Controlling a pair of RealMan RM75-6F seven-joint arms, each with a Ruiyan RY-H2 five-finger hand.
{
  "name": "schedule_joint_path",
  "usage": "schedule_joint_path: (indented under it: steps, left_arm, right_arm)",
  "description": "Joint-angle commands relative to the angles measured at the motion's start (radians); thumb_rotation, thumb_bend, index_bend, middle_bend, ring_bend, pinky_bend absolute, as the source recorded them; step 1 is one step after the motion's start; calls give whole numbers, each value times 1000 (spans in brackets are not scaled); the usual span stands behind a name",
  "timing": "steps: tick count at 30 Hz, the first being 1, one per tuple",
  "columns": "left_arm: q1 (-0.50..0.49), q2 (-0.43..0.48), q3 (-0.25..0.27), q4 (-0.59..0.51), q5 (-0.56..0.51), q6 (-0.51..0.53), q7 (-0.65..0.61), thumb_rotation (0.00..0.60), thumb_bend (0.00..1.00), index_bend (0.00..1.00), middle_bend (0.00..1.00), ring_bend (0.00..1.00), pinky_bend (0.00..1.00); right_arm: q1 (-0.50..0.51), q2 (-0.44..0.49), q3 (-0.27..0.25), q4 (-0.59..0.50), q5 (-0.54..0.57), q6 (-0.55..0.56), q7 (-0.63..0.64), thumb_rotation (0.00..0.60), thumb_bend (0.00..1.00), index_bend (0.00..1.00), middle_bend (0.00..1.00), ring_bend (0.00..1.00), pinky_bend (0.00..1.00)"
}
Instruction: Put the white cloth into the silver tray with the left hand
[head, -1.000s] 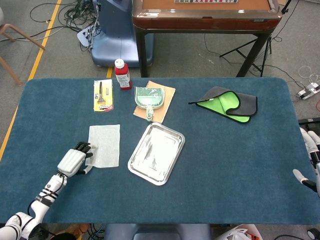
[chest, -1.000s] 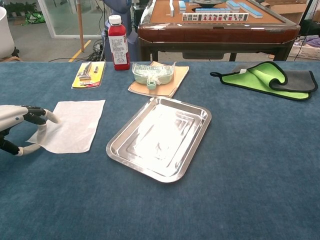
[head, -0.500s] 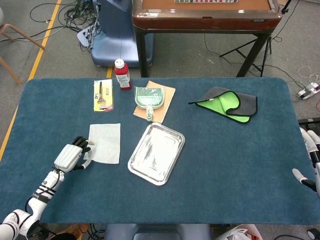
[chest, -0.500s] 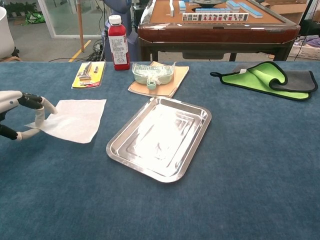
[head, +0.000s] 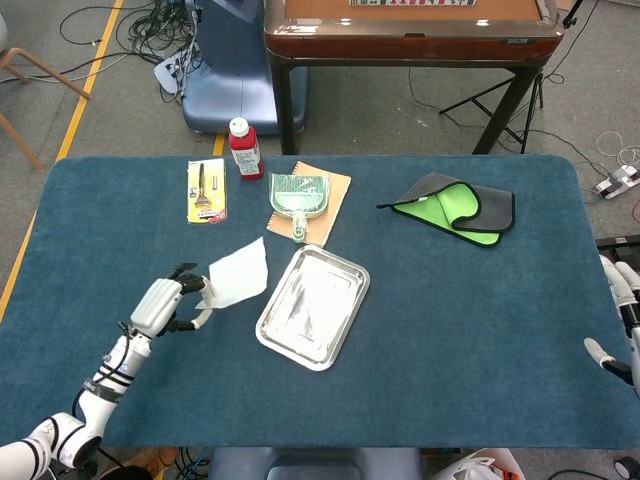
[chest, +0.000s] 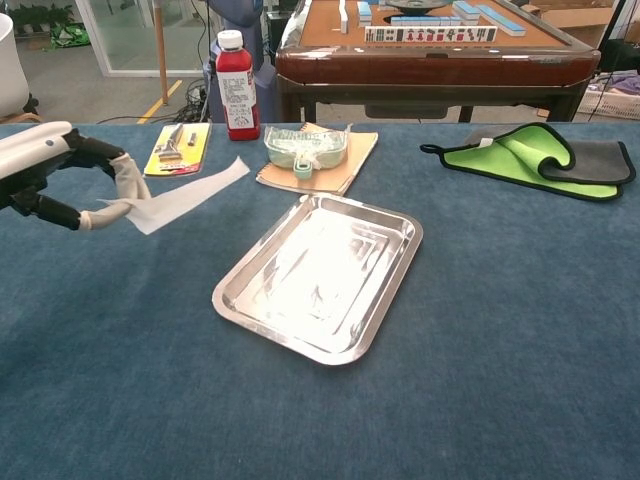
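Note:
The white cloth hangs in the air off the blue table, pinched at its near-left corner by my left hand. In the chest view the cloth trails up and right from the left hand, left of the silver tray. The tray lies empty in the middle of the table, just right of the cloth. My right hand sits at the table's right edge, holding nothing, fingers apart.
A red bottle, a yellow card with a tool and a green dustpan on a brown notebook stand behind the tray. A green and grey cloth lies at the back right.
My left hand has lifted the white cloth off the table and carried it right, toward the tray. The right hand has not moved.

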Motion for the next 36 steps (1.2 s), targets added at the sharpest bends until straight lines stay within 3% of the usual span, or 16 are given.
schedule_joint_path:
  steps: [1, 9, 13, 23, 36]
  left_arm:
    - [-12, -12, 15, -55, 52, 34, 8, 600, 444, 616, 466, 391, 127]
    - [-65, -72, 59, -75, 210, 96, 40, 600, 444, 613, 466, 391, 128]
    - [-90, -118, 81, -5, 265, 106, 69, 600, 444, 603, 466, 390, 128]
    - [-123, -207, 102, 169, 259, 86, 50, 600, 444, 595, 465, 377, 128]
    - [-139, -249, 68, 213, 168, 29, 113, 600, 444, 583, 465, 367, 128]
  right_arm:
    - [-1, 1, 0, -1, 0, 1, -2, 600, 25, 74, 102, 0, 51]
    - [-1, -4, 3, -2, 2, -4, -4, 600, 25, 74, 102, 0, 51]
    - [-5, -6, 4, 4, 6, 0, 2, 600, 25, 74, 103, 0, 51]
    - [-17, -2, 3, 8, 8, 11, 13, 600, 25, 74, 102, 0, 51]
    - [-20, -2, 4, 7, 2, 13, 12, 600, 25, 74, 103, 0, 51]
